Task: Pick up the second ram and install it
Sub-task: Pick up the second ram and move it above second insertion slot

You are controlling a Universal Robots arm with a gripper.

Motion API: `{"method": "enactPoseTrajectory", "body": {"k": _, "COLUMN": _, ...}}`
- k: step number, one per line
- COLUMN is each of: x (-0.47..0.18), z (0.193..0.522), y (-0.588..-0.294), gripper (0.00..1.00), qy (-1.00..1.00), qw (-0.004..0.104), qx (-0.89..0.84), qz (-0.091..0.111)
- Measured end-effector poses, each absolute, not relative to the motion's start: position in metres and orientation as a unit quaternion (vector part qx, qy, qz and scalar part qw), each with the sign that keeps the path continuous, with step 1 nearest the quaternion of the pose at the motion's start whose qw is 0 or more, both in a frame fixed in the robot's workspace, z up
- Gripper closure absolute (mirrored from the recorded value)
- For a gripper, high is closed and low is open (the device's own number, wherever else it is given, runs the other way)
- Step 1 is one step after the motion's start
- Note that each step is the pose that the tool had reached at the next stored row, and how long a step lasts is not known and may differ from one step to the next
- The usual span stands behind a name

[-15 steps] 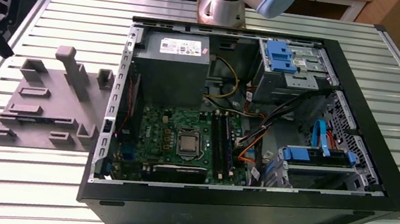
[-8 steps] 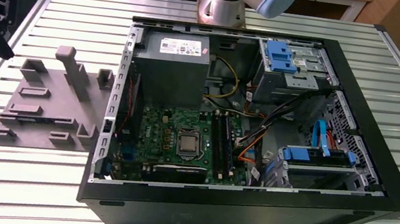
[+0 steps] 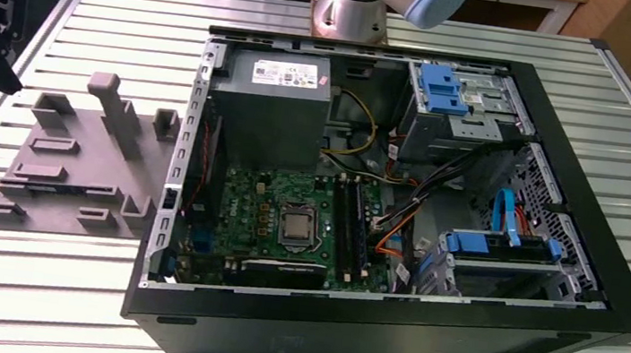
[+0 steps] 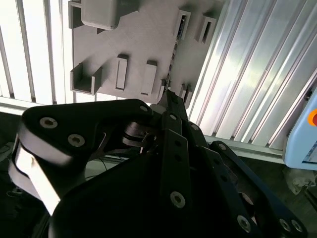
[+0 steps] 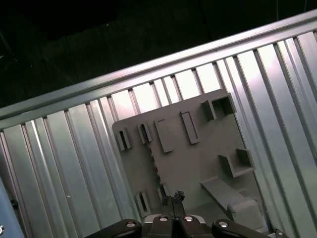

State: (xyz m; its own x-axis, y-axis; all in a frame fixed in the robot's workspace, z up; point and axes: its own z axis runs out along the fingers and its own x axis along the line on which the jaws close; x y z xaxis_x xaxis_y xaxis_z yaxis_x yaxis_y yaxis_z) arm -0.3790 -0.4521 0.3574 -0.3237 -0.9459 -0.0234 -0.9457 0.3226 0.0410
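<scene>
The grey holder plate [image 3: 77, 156] lies on the slatted table at the exterior view's left, and I look down on the plate [image 5: 198, 158] in both wrist views. One narrow pocket [image 4: 182, 25] holds a thin dark strip. I cannot tell whether it is the second ram. My gripper [image 3: 2, 82] hangs past the plate's outer side, above the table's edge. Its fingers meet in a thin point [image 4: 167, 95], shut with nothing between them, well above the plate [image 4: 143, 39]. The same tips [image 5: 174, 197] show over the plate's edge.
An open computer case [image 3: 393, 330] fills the table's middle and right. Inside it are a green board [image 3: 274, 217] with long black memory sockets [image 3: 352, 222], a grey power supply [image 3: 271, 99], loose cables and blue drive brackets [image 3: 500, 246]. The arm's base [image 3: 354, 5] stands behind the case.
</scene>
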Motion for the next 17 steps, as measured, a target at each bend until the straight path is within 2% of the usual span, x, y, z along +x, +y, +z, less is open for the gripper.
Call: {"method": "enactPoseTrajectory", "body": {"k": 17, "x": -0.3789, "z": 0.3564, "y": -0.4525, "gripper": 0.89, "qy": -0.775, "qw": 0.004, "qx": 0.631, "qz": -0.023}}
